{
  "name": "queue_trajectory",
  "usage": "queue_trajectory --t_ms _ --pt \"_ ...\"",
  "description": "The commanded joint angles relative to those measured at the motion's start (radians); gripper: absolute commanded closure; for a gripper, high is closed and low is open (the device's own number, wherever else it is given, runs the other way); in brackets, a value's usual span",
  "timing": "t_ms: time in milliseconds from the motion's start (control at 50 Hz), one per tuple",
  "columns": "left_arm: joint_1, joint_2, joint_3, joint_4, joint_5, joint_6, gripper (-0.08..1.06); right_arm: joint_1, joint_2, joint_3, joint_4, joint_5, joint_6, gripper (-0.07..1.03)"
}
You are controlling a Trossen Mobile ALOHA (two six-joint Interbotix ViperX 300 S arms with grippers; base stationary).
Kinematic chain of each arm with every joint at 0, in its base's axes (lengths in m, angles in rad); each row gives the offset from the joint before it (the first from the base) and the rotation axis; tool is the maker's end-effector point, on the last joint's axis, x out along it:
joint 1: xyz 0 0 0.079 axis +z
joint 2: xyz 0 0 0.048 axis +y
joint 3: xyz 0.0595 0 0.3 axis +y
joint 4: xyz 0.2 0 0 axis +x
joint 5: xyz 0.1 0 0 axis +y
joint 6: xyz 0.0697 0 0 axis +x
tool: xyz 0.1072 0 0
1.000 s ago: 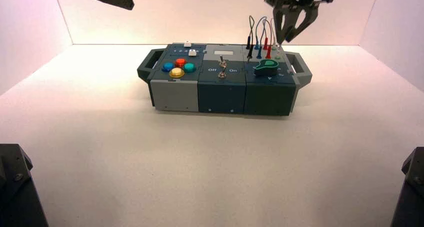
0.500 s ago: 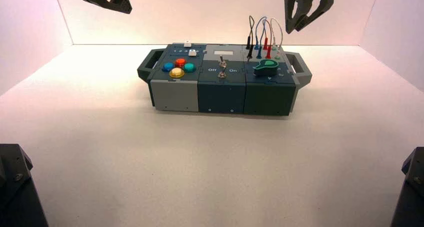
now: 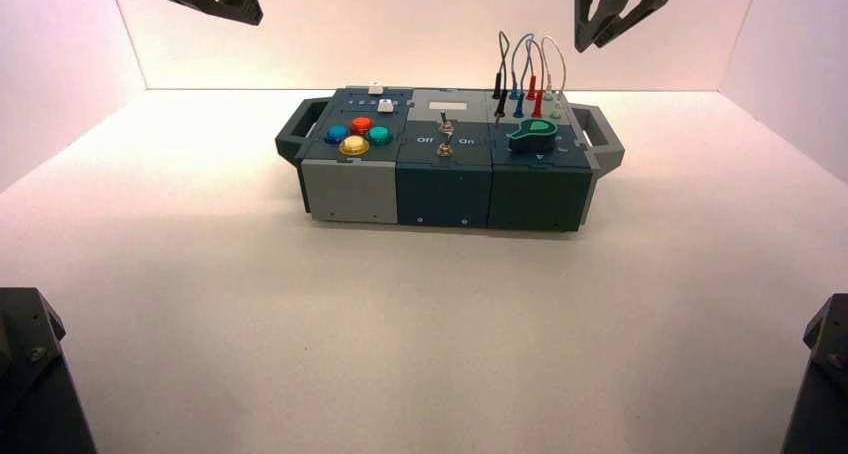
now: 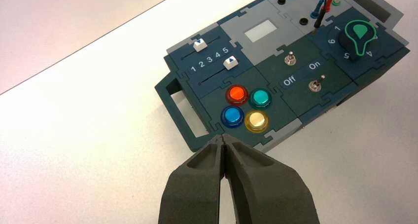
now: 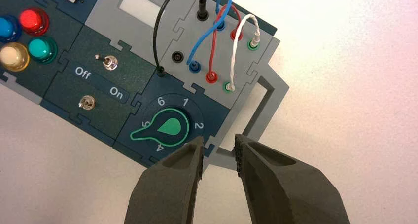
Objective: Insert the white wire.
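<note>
The white wire (image 5: 240,46) arches at the box's right end, and each white plug sits in a green-ringed socket (image 5: 229,87). In the high view the white wire (image 3: 558,62) is the rightmost arch. My right gripper (image 3: 593,44) hangs open and empty, above and slightly right of the wires and clear of them. In the right wrist view the right gripper (image 5: 218,147) is over the box's right handle. My left gripper (image 3: 240,9) is parked high at the back left, and the left gripper (image 4: 224,138) is shut and empty.
The box (image 3: 440,189) stands mid-table with grey handles at both ends. Black, blue and red wires (image 5: 213,41) arch beside the white one. A black socket (image 5: 176,56) shows no plug. The green knob (image 5: 166,128), two toggle switches (image 5: 111,62) and coloured buttons (image 4: 245,108) lie leftward.
My right gripper has risen from right beside the white wire to well above the box, with its fingers still apart. The white wire stays standing in the box. The left arm barely moved.
</note>
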Motion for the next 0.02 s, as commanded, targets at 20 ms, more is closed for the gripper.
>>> queue_trajectory --t_ms 20 --pt "0.006 -0.003 -0.011 0.0 -0.009 0.003 1.01 -0.002 -0.012 -0.012 0.003 -0.009 0.002 0.6"
